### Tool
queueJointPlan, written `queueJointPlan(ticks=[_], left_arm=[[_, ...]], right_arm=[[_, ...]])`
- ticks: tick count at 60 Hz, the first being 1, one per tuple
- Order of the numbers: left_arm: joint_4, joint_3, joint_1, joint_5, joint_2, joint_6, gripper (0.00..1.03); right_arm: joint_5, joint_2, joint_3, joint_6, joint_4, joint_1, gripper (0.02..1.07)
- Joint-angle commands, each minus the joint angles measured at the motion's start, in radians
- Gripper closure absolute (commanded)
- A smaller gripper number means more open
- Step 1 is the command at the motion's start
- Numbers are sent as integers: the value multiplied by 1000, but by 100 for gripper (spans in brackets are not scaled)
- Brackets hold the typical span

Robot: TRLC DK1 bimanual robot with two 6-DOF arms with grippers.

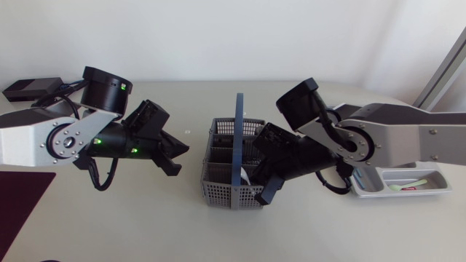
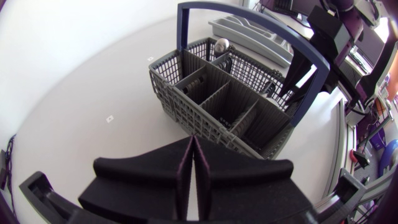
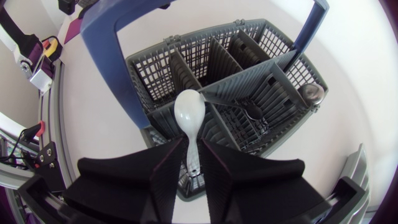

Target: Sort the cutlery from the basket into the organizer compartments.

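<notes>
Grey basket [image 1: 233, 164] sat mid-frame on the pale tabletop [image 1: 145, 225]. The right tool [image 3: 194, 168] gripped a white spoon [image 3: 188, 118] by its handle, bowl ahead of the fingers, over the basket. Left tool [image 2: 192, 148] was pressed closed and empty, just short of the basket. Organizer [image 1: 400, 182] lay at far right, with a dark box [image 1: 33, 89] upper left.

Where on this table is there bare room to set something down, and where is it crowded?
Free: the table behind the basket; the gap between the left pincer and the basket; the front strip along the near edge. Crowded: from the basket to the organizer, where the right pincer holds a white spoon over the basket.
</notes>
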Motion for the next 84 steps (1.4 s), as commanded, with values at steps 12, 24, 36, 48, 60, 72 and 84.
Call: queueJointPlan(ticks=[12, 24, 36, 48, 60, 72, 84], left_arm=[[-7, -25, -3, 9, -22, 27, 100], [-9, -28, -3, 11, -23, 27, 100], [-15, -23, -3, 11, -29, 27, 100], [-20, -17, -6, 11, -31, 27, 100], [-20, -14, -8, 11, -31, 27, 100], [-20, -8, -11, 11, -29, 25, 100], [-20, -6, -17, 11, -22, 23, 100]], right_arm=[[3, 48, 34, -52, -1, 13, 73], [3, 65, 33, -67, -3, 18, 69], [8, 89, 46, -76, -8, 19, 69], [14, 114, 62, -92, -24, 19, 66], [14, 143, 65, -116, -37, 21, 66], [14, 181, 74, -133, -37, 18, 66], [14, 224, 80, -144, -32, 18, 77]])
